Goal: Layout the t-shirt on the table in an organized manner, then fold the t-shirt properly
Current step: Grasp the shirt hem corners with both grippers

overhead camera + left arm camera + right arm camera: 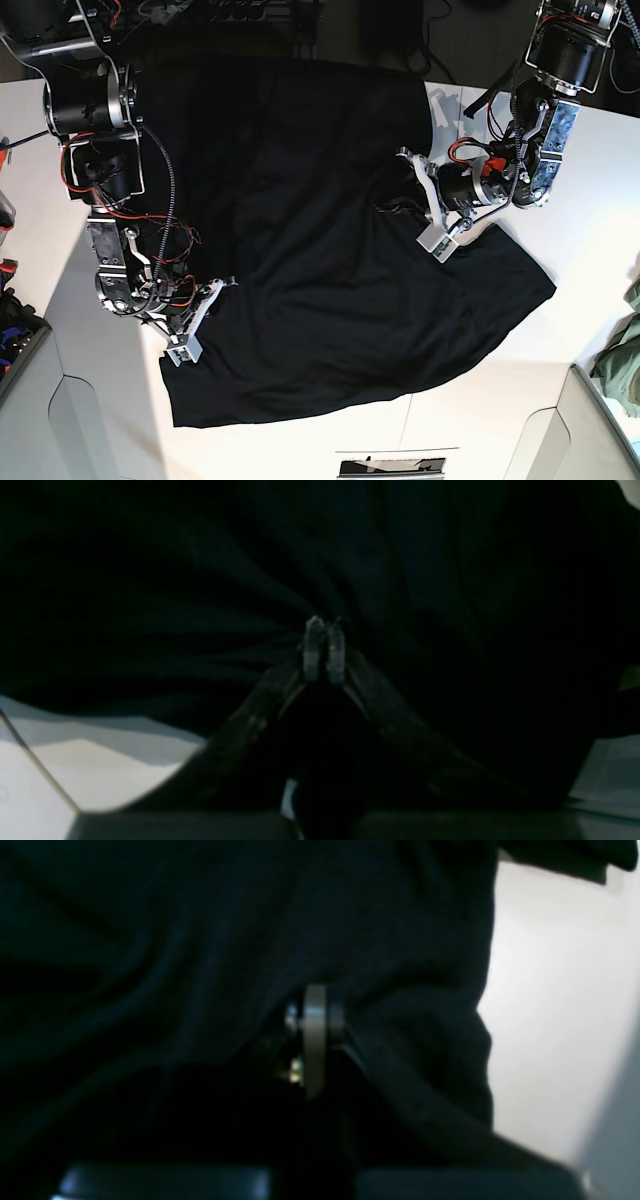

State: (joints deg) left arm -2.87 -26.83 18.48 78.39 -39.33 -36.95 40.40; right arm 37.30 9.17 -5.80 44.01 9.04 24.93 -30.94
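Sprawling across the white surface (40, 230), the black t-shirt (330, 270) covers most of the middle, rumpled, with its near edge by the front rim and its far part running off toward the dark clutter at the back. On the base view's right, the left claw (324, 652) sits pinched tight, fingertips pressed together on a gather of black cloth that fans out in folds around it. Over on the other side, the right claw (315, 1040) is likewise clamped down, with dark fabric bunched against its pale fingertip and draped all around. Red and black cables loop along both arms above the cloth. An olive-green garment (622, 360) lies at the far right edge, well apart from the shirt, and a dark bin (15, 345) holding coloured items sits at the left edge.
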